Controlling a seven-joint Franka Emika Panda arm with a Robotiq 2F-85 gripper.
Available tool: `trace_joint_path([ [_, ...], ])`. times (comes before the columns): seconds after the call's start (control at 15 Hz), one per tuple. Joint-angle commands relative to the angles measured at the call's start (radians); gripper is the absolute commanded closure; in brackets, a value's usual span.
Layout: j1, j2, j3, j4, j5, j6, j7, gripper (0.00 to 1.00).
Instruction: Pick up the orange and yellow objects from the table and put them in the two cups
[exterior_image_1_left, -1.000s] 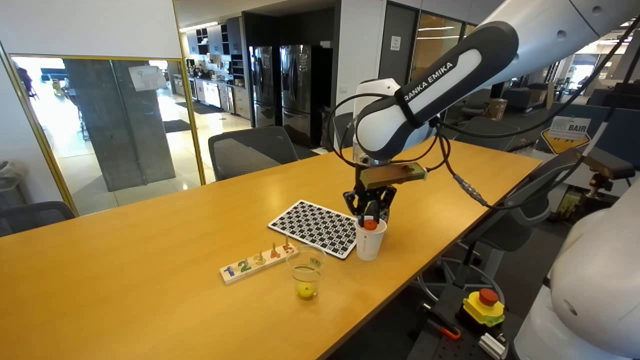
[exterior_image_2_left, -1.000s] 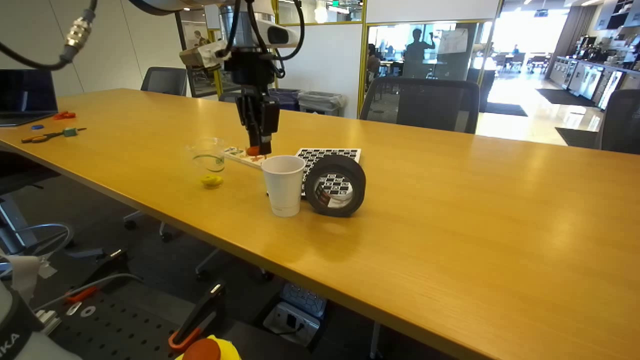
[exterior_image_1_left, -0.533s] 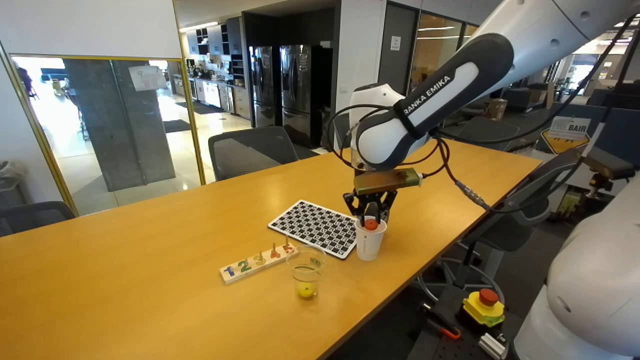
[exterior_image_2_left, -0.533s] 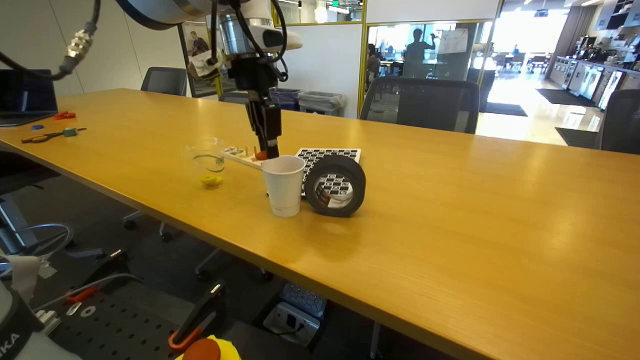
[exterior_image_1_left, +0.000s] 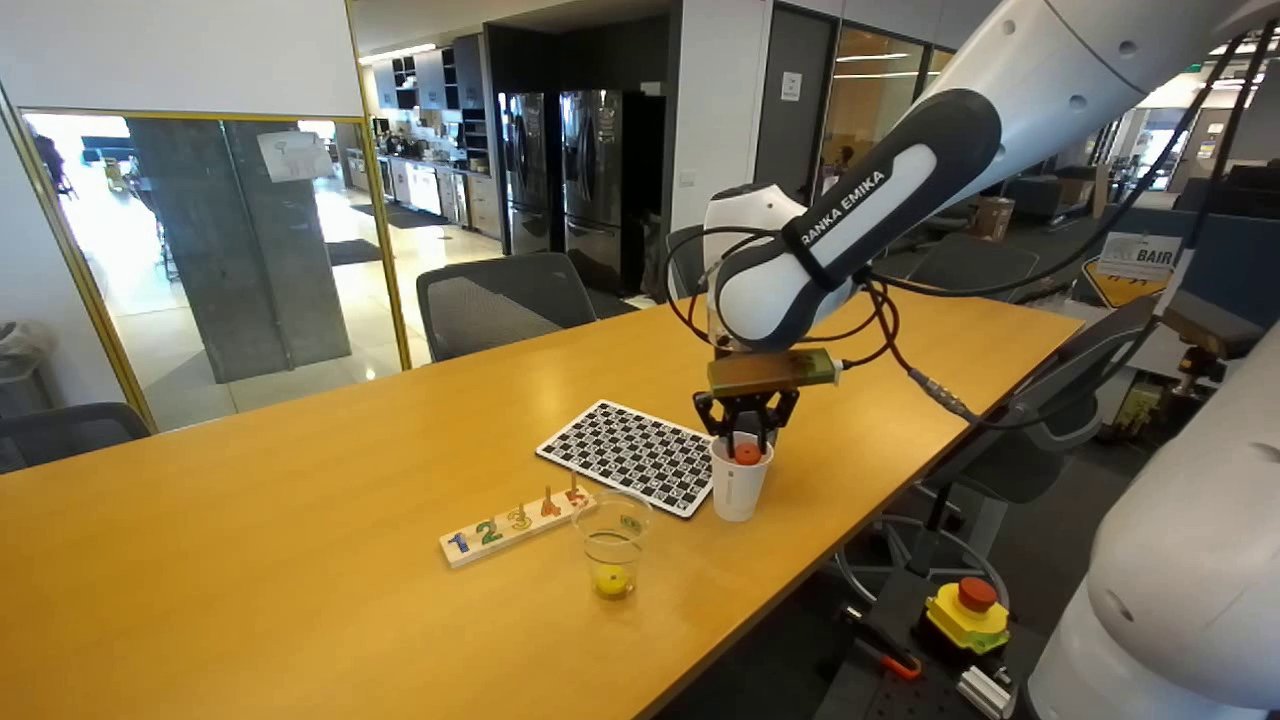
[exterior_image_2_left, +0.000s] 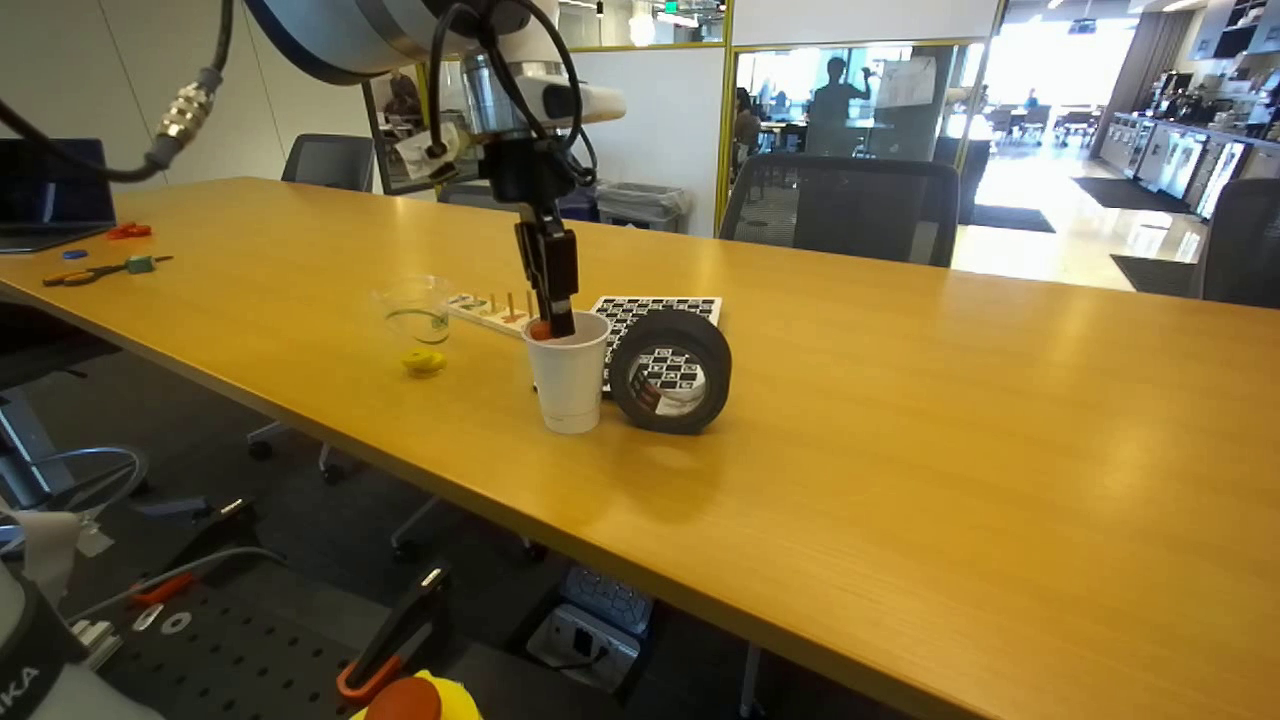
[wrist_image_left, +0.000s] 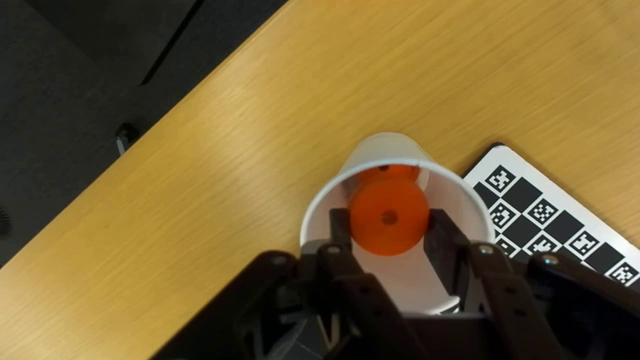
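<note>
My gripper is shut on an orange piece, a round disc with a small centre hole. In both exterior views the fingertips and the orange piece are in the mouth of the opaque white cup, about at rim level. The wrist view shows the white cup's rim around them, and more orange deeper inside, behind the held disc. The clear cup stands upright on the table, with the yellow piece at its bottom.
A checkered board lies by the white cup. A black tape roll stands close beside the cup. A numbered peg strip lies near the clear cup. A laptop and pliers are at the table's far end.
My gripper has moved over and down into the white cup's mouth, carrying the orange piece. The cups and the yellow piece have not moved.
</note>
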Motion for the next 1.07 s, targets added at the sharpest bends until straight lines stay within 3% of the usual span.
trace_joint_path([
  [0.0, -0.003, 0.018, -0.006, 0.02, -0.025, 0.024, 0.048, 0.26],
  [0.2, -0.003, 0.0, -0.009, 0.015, -0.029, 0.03, 0.064, 0.03],
  [0.27, -0.004, -0.01, -0.01, 0.013, -0.03, 0.032, 0.067, 0.0],
  [0.53, 0.002, -0.096, -0.01, -0.007, -0.047, -0.036, -0.006, 0.0],
  [1.0, 0.035, -0.422, -0.022, -0.074, 0.042, -0.271, -0.41, 0.0],
])
